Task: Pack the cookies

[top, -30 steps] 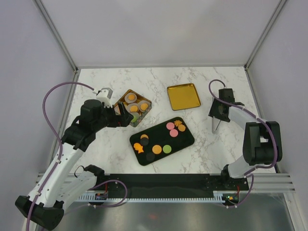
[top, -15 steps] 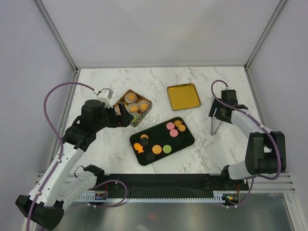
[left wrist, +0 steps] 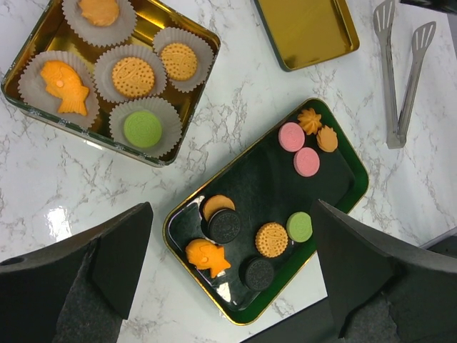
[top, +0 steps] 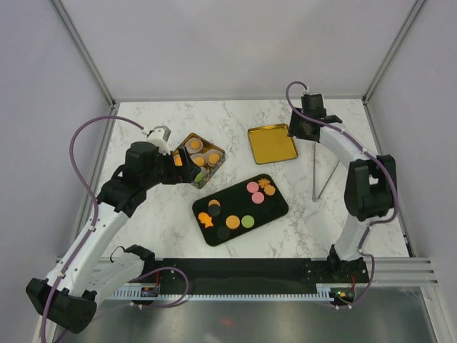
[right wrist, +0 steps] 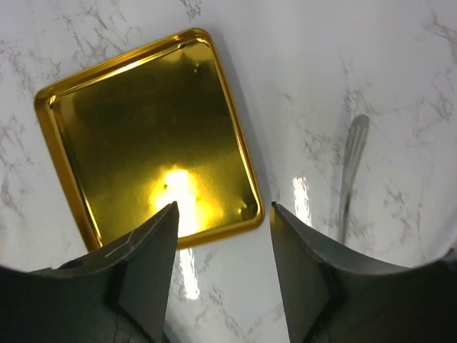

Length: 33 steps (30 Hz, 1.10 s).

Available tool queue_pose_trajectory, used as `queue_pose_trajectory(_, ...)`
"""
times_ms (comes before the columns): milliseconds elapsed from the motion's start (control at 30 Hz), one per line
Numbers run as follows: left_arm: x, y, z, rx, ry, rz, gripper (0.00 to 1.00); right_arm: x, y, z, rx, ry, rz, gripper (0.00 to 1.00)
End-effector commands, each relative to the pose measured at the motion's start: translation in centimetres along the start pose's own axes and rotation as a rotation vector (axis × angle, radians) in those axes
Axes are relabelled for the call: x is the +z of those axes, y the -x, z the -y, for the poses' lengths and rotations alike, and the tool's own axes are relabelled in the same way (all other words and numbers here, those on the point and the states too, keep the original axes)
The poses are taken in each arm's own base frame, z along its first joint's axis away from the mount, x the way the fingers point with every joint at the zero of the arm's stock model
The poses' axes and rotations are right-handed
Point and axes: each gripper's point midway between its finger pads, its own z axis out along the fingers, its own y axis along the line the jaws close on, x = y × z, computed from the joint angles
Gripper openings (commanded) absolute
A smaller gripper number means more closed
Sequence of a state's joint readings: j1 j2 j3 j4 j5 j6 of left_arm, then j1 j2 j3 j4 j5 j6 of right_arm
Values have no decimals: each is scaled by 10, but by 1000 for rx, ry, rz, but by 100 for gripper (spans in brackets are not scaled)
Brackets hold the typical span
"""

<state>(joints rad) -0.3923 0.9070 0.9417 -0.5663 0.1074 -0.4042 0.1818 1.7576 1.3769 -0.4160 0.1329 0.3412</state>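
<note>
Several cookies (top: 253,187) lie on the black tray (top: 235,200): pink, orange, green and dark ones, seen closer in the left wrist view as cookies (left wrist: 291,136) on the tray (left wrist: 264,179). More sit in white paper cups inside the gold tin (top: 221,153), (left wrist: 152,16). My left gripper (top: 187,175), (left wrist: 232,207) hovers wide open between tin and tray, holding nothing. The right gripper (top: 300,132), (right wrist: 224,206) stands open and empty above the near right corner of the gold lid (top: 272,143), (right wrist: 143,136).
Metal tongs (top: 323,179), (left wrist: 400,71), (right wrist: 350,171) lie on the marble to the right of the lid and the tray. The white walls close in the table at the back and at both sides.
The right gripper has left the tongs, which now lie on the table, and has swung back and left to the gold lid. The left arm has shifted slightly right.
</note>
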Motion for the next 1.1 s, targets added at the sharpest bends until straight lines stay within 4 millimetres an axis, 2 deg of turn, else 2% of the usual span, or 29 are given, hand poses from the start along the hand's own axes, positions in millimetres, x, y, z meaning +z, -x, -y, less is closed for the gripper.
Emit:
queue_pose_trajectory(0,-4,27,13,-30,-34,76,100,41,0,-11,-38,17,-60,61)
queue_pose_trajectory(67,-3,27,13,-35,-35,76,100,61,0,-12,-54,3,-87,55)
queue_pose_trajectory(267,4,23,11,-39,-26,55,100,97,-10,-11,-83,-22,-152,53)
queue_pose_trajectory(433,11,22,12,-44,-34,46,100,110,-25,-8,-95,-31,-194,49)
queue_pose_trajectory(633,25,20,15,-70,-57,32,100,122,-40,-7,-97,-22,-234,31)
queue_pose_trajectory(733,34,15,23,-101,-103,0,100,119,-40,-9,-85,-11,-238,17)
queue_pose_trajectory(767,36,18,26,-106,-114,4,100,115,-36,-11,-77,-1,-229,9)
queue_pose_trajectory(833,44,20,30,-126,-130,-7,100,109,-29,-13,-52,17,-219,0)
queue_pose_trajectory(1000,63,38,47,-168,-193,-7,100,82,7,-31,-13,81,-140,0)
queue_pose_trajectory(1067,76,45,50,-177,-199,-21,100,64,21,-40,1,124,-111,0)
